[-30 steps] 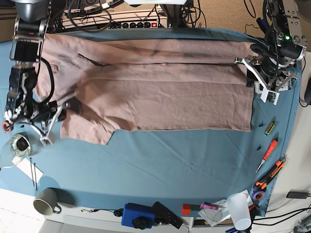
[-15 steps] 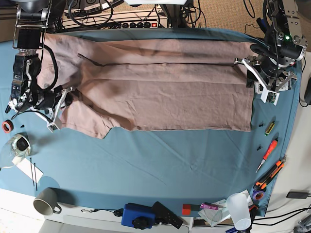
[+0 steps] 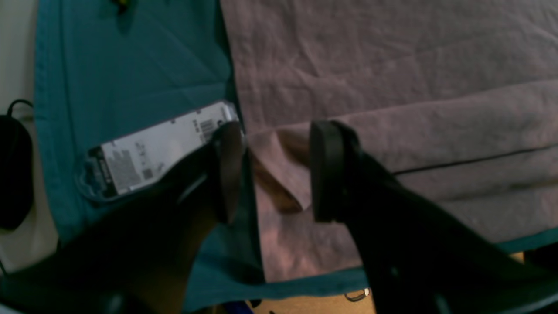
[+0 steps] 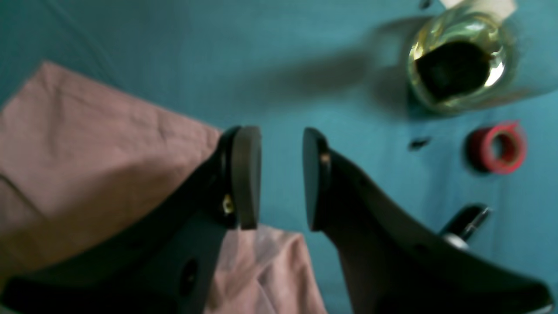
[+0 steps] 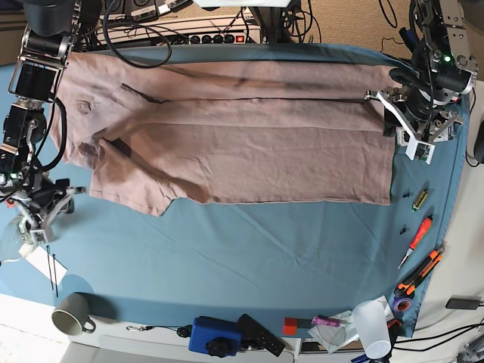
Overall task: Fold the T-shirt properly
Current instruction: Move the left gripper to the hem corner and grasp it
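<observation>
The dusty-pink T-shirt (image 5: 249, 144) lies spread on the blue-teal table cloth (image 5: 249, 257), its far long edge folded over toward the middle. At the base view's right, my left gripper (image 5: 395, 121) stands at the shirt's end. In the left wrist view it (image 3: 277, 174) is open, with a folded corner of the T-shirt (image 3: 392, 78) lying loose between its fingers. My right gripper (image 5: 39, 214) is at the base view's left, off the shirt. In the right wrist view it (image 4: 281, 174) is open over bare cloth, with the T-shirt (image 4: 87, 152) sleeve just to its left.
A glass jar (image 4: 453, 65) and a red tape ring (image 4: 499, 146) sit near the right gripper. A white printed label (image 3: 152, 152) lies under the left gripper. Screwdrivers (image 5: 416, 240), a grey mug (image 5: 72, 314), a blue box (image 5: 215, 336) and a plastic cup (image 5: 372, 325) line the table's edges.
My right gripper has opened, let go of the sleeve and drawn back toward the table's near left. The sleeve now lies creased. The left arm has not moved.
</observation>
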